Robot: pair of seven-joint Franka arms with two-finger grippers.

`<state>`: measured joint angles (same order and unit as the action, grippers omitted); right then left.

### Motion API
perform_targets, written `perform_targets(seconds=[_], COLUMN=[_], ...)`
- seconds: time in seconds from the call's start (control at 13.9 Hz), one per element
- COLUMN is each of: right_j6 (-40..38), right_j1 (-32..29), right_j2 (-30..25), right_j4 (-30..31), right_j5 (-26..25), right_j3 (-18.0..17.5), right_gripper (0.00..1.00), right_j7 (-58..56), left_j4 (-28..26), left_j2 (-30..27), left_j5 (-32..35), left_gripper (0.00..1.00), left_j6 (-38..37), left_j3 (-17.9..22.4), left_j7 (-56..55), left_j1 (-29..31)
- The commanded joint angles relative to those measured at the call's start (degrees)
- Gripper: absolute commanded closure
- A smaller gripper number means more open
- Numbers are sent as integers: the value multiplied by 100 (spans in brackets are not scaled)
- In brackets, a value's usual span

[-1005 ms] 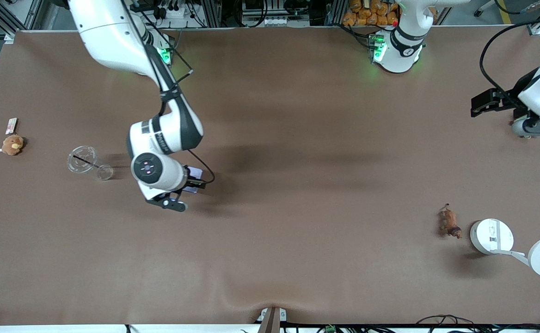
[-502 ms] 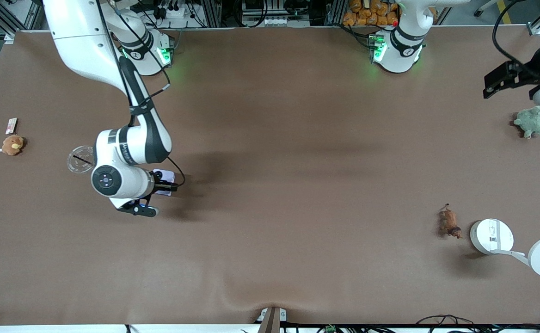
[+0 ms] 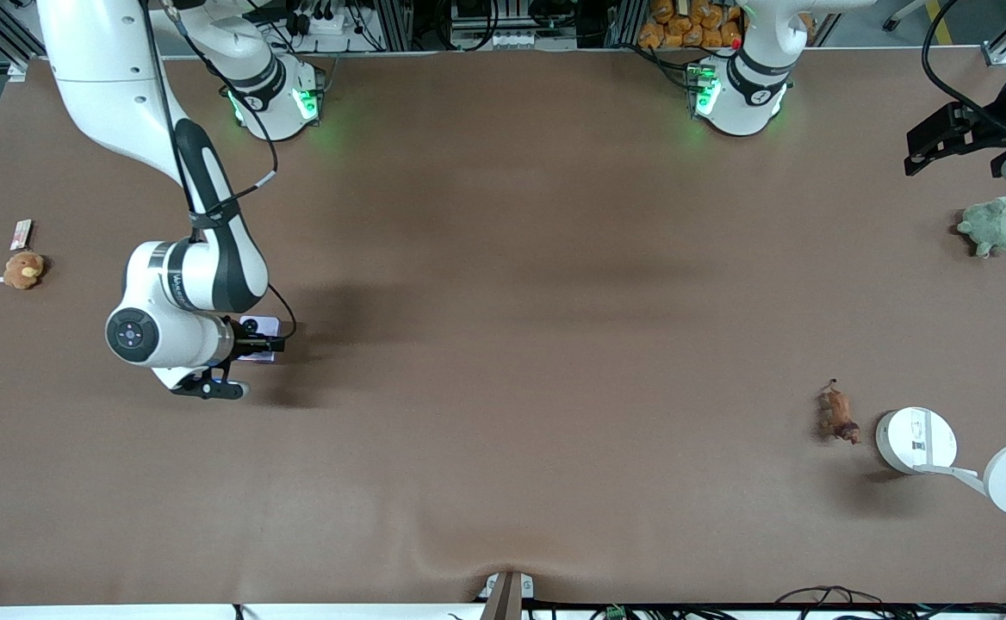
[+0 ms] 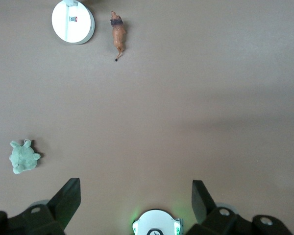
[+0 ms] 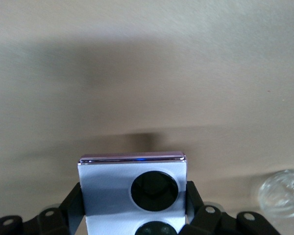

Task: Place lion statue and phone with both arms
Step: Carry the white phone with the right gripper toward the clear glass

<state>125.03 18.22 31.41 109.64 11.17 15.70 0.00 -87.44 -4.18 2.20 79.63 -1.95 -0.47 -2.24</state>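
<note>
two plush toys [image 3: 23, 269], one lion statue [image 3: 838, 415], one phone [image 3: 260, 331].

The right gripper [image 3: 255, 340] hung over the table toward the right arm's end, its fingers clamped on the phone [image 3: 260, 331]. The left gripper [image 4: 135, 195] waited, fingers spread wide, above the table's edge at the left arm's end.

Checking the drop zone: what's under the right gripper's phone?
Bare brown table under the phone, which the right gripper holds shut; a clear cup sits beside. The spot directly beneath is hidden.
</note>
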Motion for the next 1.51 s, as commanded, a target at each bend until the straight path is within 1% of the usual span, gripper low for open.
perform_targets(seconds=[0.0, 0.07, 0.43, 0.72, 0.79, 0.86, 1.0, 1.08, 1.15, 1.29, 1.36, 1.44], right_j6=[162, 197, 513, 514, 514, 514, 523, 523, 523, 453, 278, -72], right_j1=[-214, -188, -74, -12, -12, -12, 50, 59, 50, 59, 50, 6], right_j2=[-408, -434, -443, -452, -443, -434, -417, -399, -399, -416, -434, -443], right_j4=[505, 610, 857, 971, 980, 980, 1015, 1015, 998, 902, 779, 552], right_j5=[26, 35, 43, 52, 52, 61, 192, 202, 210, 210, 202, 202], right_j3=[-76, -76, -94, -94, -94, -102, -102, -102, -94, -94, -94, -85], right_gripper=[100, 100, 100, 100, 99, 89, 53, 6, 0, 0, 0, 0], right_j7=[-352, -343, -343, -326, -326, -317, -317, -317, -317, -308, -308, -308], left_j4=[-80, -150, -2, 7, 7, 7, 16, 25, 95, 130, 139, 139], left_j2=[-91, -144, -21, 75, 93, 93, 163, 172, 190, 234, 234, 234], left_j5=[-88, -88, -18, -27, -27, -9, -44, -27, -18, -53, -62, -62], left_gripper=[0, 0, 0, 0, 0, 0, 0, 0, 0, 0, 0, 0], left_j6=[-17, -87, -79, -70, -62, -44, -9, 9, 26, 35, 35, 35], left_j3=[2, -7, 2, 19, 37, 45, 45, 45, 45, 45, 45, 45], left_j7=[-120, -120, -85, -85, -85, -85, -93, -93, -93, -102, -93, -93], left_j1=[13, 13, 13, 22, 22, 39, 39, 39, 39, 31, 22, 22])
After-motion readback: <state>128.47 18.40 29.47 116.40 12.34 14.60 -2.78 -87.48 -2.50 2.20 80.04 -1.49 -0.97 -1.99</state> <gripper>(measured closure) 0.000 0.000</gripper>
